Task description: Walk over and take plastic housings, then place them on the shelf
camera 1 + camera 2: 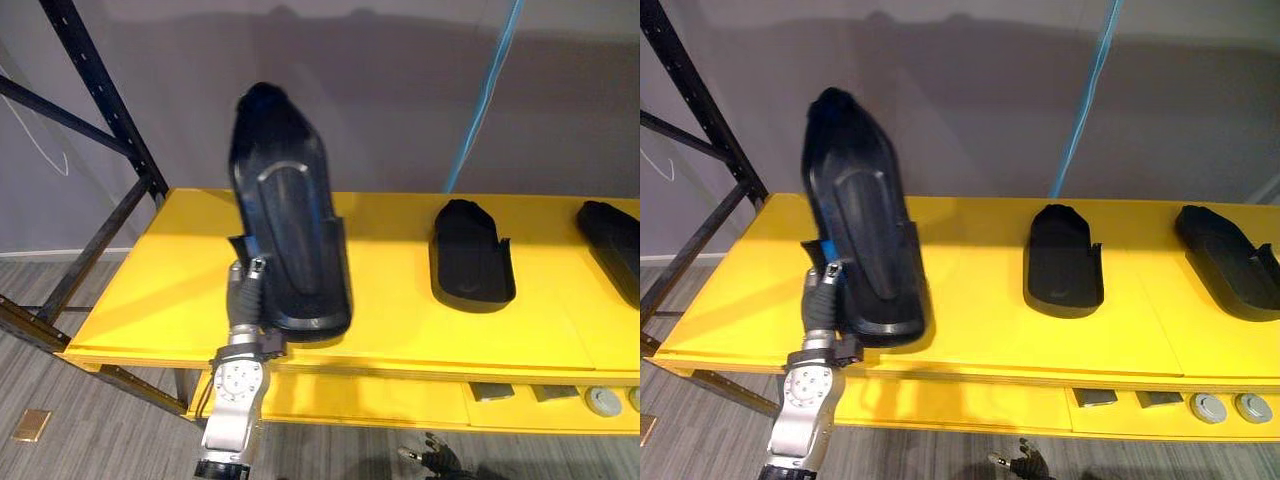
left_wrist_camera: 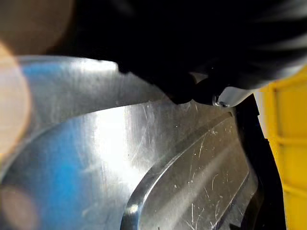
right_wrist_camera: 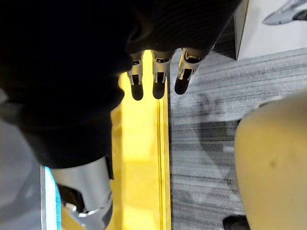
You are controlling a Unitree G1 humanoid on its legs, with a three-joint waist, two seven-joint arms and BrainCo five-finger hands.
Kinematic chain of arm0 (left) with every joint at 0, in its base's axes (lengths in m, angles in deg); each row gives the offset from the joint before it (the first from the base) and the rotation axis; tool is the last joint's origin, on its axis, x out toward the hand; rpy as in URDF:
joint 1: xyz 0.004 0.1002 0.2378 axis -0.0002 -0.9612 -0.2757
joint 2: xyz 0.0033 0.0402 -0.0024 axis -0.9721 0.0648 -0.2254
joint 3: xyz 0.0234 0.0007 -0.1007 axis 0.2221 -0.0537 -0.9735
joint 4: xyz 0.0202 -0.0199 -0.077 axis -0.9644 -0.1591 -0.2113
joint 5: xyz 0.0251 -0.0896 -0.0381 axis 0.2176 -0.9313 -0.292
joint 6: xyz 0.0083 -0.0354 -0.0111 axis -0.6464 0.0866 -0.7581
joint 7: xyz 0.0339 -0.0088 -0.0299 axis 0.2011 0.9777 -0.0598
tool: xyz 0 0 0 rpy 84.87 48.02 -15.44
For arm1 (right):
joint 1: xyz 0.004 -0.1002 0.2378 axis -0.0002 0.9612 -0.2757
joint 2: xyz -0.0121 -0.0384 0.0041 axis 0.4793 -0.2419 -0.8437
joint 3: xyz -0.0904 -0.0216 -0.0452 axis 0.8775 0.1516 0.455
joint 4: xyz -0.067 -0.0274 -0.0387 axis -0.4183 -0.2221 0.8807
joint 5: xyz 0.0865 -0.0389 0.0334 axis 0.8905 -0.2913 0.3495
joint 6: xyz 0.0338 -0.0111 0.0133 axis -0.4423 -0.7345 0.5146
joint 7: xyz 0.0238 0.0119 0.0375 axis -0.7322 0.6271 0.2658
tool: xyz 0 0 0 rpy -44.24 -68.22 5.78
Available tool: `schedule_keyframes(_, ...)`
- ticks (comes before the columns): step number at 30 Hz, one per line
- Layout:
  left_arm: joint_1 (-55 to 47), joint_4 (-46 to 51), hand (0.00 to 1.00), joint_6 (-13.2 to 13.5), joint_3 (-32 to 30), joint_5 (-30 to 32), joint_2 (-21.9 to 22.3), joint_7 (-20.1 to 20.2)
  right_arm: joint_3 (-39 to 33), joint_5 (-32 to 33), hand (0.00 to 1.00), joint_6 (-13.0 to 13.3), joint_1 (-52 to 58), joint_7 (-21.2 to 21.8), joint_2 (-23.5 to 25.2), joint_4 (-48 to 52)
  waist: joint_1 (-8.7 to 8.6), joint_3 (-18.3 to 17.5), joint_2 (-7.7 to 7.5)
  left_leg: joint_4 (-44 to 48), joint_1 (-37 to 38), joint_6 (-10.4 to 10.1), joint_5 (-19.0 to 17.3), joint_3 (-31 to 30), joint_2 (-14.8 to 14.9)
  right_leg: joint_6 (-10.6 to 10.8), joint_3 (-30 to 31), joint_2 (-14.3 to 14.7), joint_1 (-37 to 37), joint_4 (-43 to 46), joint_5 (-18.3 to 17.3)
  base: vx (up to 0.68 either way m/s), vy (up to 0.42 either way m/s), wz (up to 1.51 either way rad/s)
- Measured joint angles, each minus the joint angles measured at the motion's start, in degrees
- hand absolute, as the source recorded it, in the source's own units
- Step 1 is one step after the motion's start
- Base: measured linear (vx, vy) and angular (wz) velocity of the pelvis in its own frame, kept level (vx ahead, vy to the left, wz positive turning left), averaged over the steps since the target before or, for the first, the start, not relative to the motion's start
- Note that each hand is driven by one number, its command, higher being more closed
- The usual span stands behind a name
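A long black plastic housing (image 1: 290, 220) is held tilted up in the air above the left part of the yellow shelf (image 1: 160, 290). My left hand (image 1: 245, 300) reaches up from below and grips its lower left edge, thumb on the front. The left wrist view shows the housing's scratched glossy surface (image 2: 144, 167) up close. Two more black housings lie flat on the shelf, one in the middle (image 1: 470, 258) and one at the right edge (image 1: 612, 245). My right hand (image 1: 432, 458) hangs low in front of the shelf, its fingers (image 3: 153, 76) relaxed and holding nothing.
A dark steel rack upright (image 1: 100, 90) with diagonal braces stands at the shelf's left end. A blue cable (image 1: 485, 100) hangs down the grey wall behind. On a lower yellow level lie small grey parts (image 1: 603, 400). A small brass plate (image 1: 32, 425) lies on the floor.
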Motion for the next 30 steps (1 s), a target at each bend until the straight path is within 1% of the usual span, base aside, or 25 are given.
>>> schedule_keyframes(1, 1.11, -3.06, 1.00, -1.10, -1.84, 1.03, -1.99, -0.21, 0.01, -0.11, 0.00, 0.00, 0.12, 0.12, 0.00, -0.01, 0.01, -0.06, -0.06, -1.97, 1.42, -0.32, 1.02, 0.04, 0.56, -0.66, -0.02, 0.75, 0.69, -0.53, 0.72, 0.04, -0.032, -0.01)
schedule_keyframes(2, 1.89, -4.66, 1.00, -1.75, -2.65, 1.37, -2.86, -0.44, 0.02, -0.17, 0.00, 0.00, 0.16, 0.23, -0.02, -0.02, 0.02, -0.11, 0.01, -2.83, 1.99, -0.49, 1.43, 0.08, 0.91, -0.70, -0.02, 1.14, 0.73, -1.10, 1.23, 0.03, -0.036, -0.05)
schedule_keyframes(3, 3.20, -7.24, 1.00, -2.50, -4.24, 2.01, -4.31, -0.80, 0.03, -0.20, 0.00, 0.00, 0.15, 0.48, -0.04, 0.00, 0.01, -0.27, 0.00, -4.38, 2.94, -0.77, 2.24, 0.48, 1.50, -1.22, 0.02, 1.69, 1.14, -2.08, 2.07, 0.01, -0.025, -0.08)
schedule_keyframes(4, 3.52, -7.86, 1.00, -2.69, -4.62, 2.13, -4.64, -0.93, 0.03, -0.20, 0.00, 0.01, 0.16, 0.50, -0.05, 0.01, 0.01, -0.27, 0.00, -4.76, 3.15, -0.78, 2.42, 0.73, 1.63, -1.19, 0.03, 1.82, 1.22, -2.31, 2.23, 0.00, -0.028, -0.17)
schedule_keyframes(5, 5.35, -10.60, 1.00, -3.68, -6.16, 2.27, -6.35, -1.60, 0.03, -0.22, 0.00, 0.00, 0.37, 0.86, -0.24, 0.06, -0.07, -0.34, -0.03, -6.34, 3.78, -1.01, 3.42, 1.34, 1.87, -1.34, 0.04, 2.19, 1.45, -3.35, 2.83, 0.01, -0.028, -0.14)
schedule_keyframes(7, 7.91, -13.65, 1.00, -4.27, -6.82, 2.63, -8.12, -1.84, 0.01, -0.20, 0.00, 0.01, 0.69, 1.29, -0.67, 0.20, -0.27, -0.39, -0.02, -7.51, 3.76, -0.96, 4.22, 1.48, 1.77, -1.34, 0.05, 2.25, 1.35, -3.84, 2.88, 0.00, -0.013, -0.07)
schedule_keyframes(9, 10.74, -16.86, 1.00, -5.57, -7.01, 2.72, -9.73, -1.81, 0.01, -0.22, 0.00, 0.00, 0.78, 1.85, -1.27, 0.19, -0.92, -0.37, 0.02, -9.27, 4.63, -0.86, 5.44, 1.82, 1.78, -1.53, 0.11, 2.39, 1.27, -3.92, 3.24, -0.04, -0.005, -0.03)
schedule_keyframes(11, 12.26, -18.91, 1.00, -5.96, -7.53, 2.78, -10.30, -1.84, 0.00, -0.22, 0.00, 0.00, 0.87, 2.20, -1.44, 0.23, -1.30, -0.34, 0.09, -10.30, 5.24, -0.77, 6.24, 2.75, 1.77, -1.65, 0.43, 2.50, 1.05, -4.63, 3.92, -0.07, 0.013, -0.17)
schedule_keyframes(14, 15.61, -22.54, 1.00, -6.88, -8.43, 3.93, -11.67, -1.85, 0.01, -0.23, 0.00, 0.00, 0.93, 2.24, -1.82, 0.27, -1.40, -0.25, 0.28, -11.31, 4.88, -0.73, 6.75, 4.00, 1.53, -1.50, 1.69, 2.38, 0.13, -5.68, 4.43, -0.10, 0.025, -0.27)
schedule_keyframes(15, 16.65, -23.84, 1.00, -7.53, -8.44, 4.12, -12.46, -1.84, -0.01, -0.23, 0.00, 0.00, 0.96, 2.25, -2.01, 0.32, -1.70, -0.20, 0.36, -11.39, 4.19, -0.32, 7.26, 4.28, 1.30, -1.38, 1.98, 2.19, -0.74, -5.71, 4.84, -0.12, 0.029, -0.21)
schedule_keyframes(17, 17.91, -25.68, 1.00, -7.98, -8.44, 5.10, -13.03, -1.72, 0.02, -0.25, 0.00, 0.00, 1.13, 2.29, -2.52, 0.32, -2.26, -0.03, 0.58, -11.41, 3.44, 0.00, 7.63, 4.30, 1.07, -1.39, 2.11, 2.04, -1.54, -5.78, 5.28, -0.14, 0.036, -0.08)
schedule_keyframes(20, 18.39, -28.17, 1.00, -8.56, -8.45, 5.17, -13.08, -1.34, 0.02, -0.44, 0.00, -0.02, 3.10, 2.48, -3.06, 0.33, -2.44, 0.07, 0.69, -11.46, 3.27, 0.40, 8.02, 4.74, 0.65, -0.87, 2.69, 1.71, -2.06, -6.55, 5.95, -0.17, 0.049, -0.09)
schedule_keyframes(22, 18.39, -29.16, 1.00, -9.33, -8.68, 5.48, -13.15, -1.21, 0.03, -0.48, 0.00, -0.07, 4.09, 2.49, -3.15, 0.30, -2.71, 0.31, 0.68, -11.72, 3.17, 0.57, 8.16, 4.79, 0.56, -0.69, 2.77, 1.64, -2.32, -6.78, 6.10, -0.16, 0.031, -0.02)
schedule_keyframes(23, 18.39, -29.43, 1.00, -10.17, -9.06, 6.34, -13.18, -0.96, -0.08, -0.47, 0.00, -0.08, 4.66, 2.51, -3.14, 0.36, -2.78, 0.60, 0.68, -11.74, 3.17, 0.66, 8.23, 4.81, 0.54, -0.74, 2.87, 1.63, -2.36, -6.84, 6.16, -0.10, 0.020, -0.02)
schedule_keyframes(28, 18.94, -31.24, 1.00, -10.68, -10.90, 7.88, -13.41, -0.09, 0.05, -0.99, 0.00, -0.08, 5.37, 2.52, -2.93, 0.36, -2.83, 1.23, 0.42, -11.74, 3.03, 0.62, 7.95, 4.96, 0.53, -0.59, 3.05, 1.68, -2.22, -7.70, 6.33, -0.05, 0.016, -0.02)
schedule_keyframes(30, 20.25, -32.50, 1.00, -10.71, -11.09, 8.39, -14.18, -0.06, 0.06, -1.45, 0.00, -0.07, 5.31, 2.51, -2.86, 0.35, -2.76, 1.41, 0.14, -11.73, 3.05, 0.56, 8.18, 4.84, 0.47, -0.58, 3.03, 1.68, -1.90, -8.02, 6.62, 0.03, 0.012, 0.03)
